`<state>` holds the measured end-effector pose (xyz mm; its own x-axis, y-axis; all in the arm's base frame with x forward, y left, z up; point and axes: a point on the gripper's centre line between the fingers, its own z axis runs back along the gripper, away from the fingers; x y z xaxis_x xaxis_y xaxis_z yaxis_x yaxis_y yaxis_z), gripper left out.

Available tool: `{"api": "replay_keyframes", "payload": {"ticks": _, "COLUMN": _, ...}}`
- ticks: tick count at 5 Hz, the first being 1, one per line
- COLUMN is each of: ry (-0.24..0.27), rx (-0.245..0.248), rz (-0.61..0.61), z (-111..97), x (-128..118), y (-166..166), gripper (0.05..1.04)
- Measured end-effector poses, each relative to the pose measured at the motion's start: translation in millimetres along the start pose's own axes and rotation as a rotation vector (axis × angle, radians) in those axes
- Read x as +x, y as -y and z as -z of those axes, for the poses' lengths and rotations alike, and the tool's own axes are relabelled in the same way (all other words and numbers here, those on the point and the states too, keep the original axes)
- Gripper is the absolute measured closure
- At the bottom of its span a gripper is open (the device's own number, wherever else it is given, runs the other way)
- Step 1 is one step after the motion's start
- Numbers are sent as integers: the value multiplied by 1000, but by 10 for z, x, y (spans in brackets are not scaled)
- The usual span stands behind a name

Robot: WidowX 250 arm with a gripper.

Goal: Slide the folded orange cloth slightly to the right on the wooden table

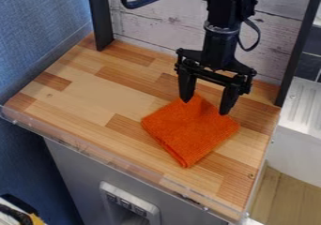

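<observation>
End effector: You see the end effector (205, 108) over the worktop (81, 97), pointing down, its two fingers spread wide, with nothing gripped between them.
Cloth: Find the orange cloth (194, 132) folded into a rough square on the view's right half of the worktop, one corner toward the front edge.
Clearance: The cloth's rear corner lies between the fingertips as you view them; you cannot tell whether either tip touches it.
Worktop surface: Note the wood blocks in light and darker brown, with a transparent strip (94, 151) along the front edge.
Rear boundary: Observe pale wooden boards (150, 25) between two black uprights.
Sides: Locate a blue surface (37, 32) at left and a white ribbed unit (301, 111) at right.
</observation>
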<state>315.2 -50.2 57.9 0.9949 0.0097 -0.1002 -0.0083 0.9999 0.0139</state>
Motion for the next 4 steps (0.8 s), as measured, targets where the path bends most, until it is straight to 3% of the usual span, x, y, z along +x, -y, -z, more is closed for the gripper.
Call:
{"api": "replay_keyframes", "payload": {"ticks": 2, "ry": -6, "rx": 0, "rz": 24, "z": 175, "x": -93, "y": -35, "gripper": 129}}
{"api": "replay_keyframes", "payload": {"ticks": 4, "ry": 82, "rx": -14, "rz": 22, "z": 305, "x": -168, "y": -106, "gripper": 711}}
